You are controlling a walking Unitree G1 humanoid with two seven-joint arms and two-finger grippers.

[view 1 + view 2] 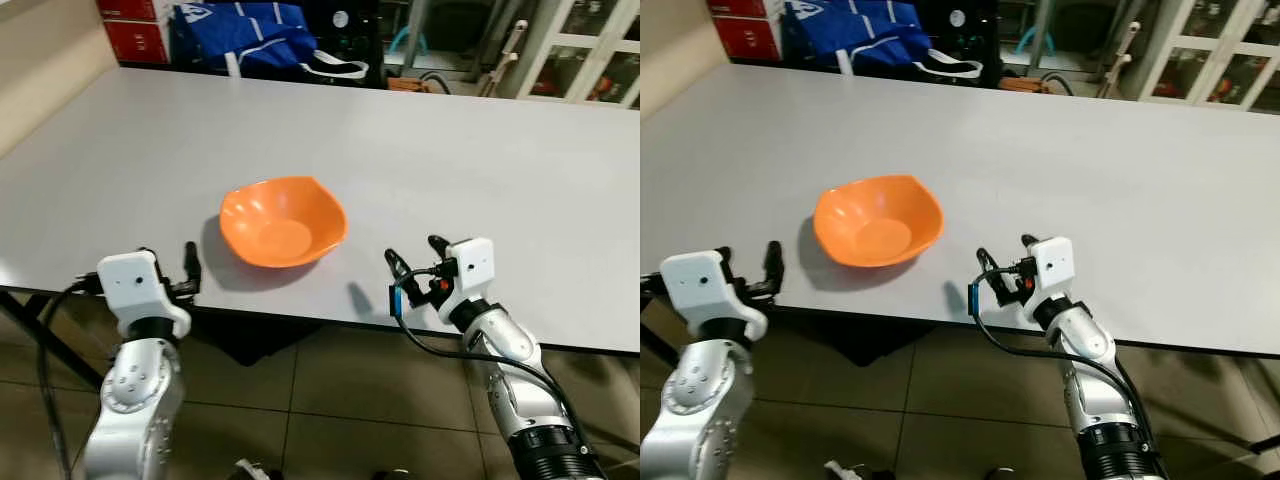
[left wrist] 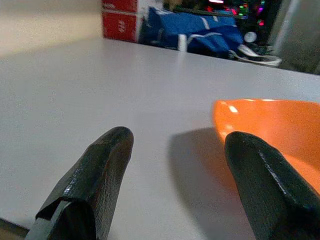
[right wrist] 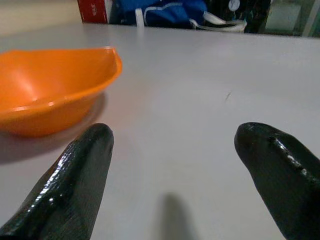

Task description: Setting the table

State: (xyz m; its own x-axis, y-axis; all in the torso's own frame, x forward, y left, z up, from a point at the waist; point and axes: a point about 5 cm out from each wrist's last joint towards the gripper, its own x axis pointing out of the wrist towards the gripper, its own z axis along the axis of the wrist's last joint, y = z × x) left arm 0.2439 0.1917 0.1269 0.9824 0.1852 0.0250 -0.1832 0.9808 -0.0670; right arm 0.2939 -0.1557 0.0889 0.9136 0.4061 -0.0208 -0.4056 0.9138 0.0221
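At the near edge of a long white worktop [image 1: 420,150], I stand with both arms raised and one orange bowl [image 1: 283,221] set before me. Beyond the worktop's far side sit a blue bag [image 1: 245,30] and red boxes [image 1: 135,28]; tiled floor [image 1: 330,400] shows beneath my arms.

The bowl rests upright and empty on the worktop, close to the near edge, between my two tools and touching neither. My judgement is that the setting has barely begun: one dish is down, and nothing else of the place setting lies on the surface.

My left tool [image 1: 172,273] hangs at the worktop's edge just beside the bowl's left side, its two black fingers [image 2: 95,190] spread wide with nothing between them; through the left wrist camera the bowl's rim sits past the inner finger. My right tool [image 1: 415,265] hovers over the edge, a little farther off on the bowl's right, fingers [image 3: 75,185] likewise parted and empty.

The next move, as I judge it, calls either for nudging or gripping the bowl's rim to place it squarely, or for fetching the next piece.
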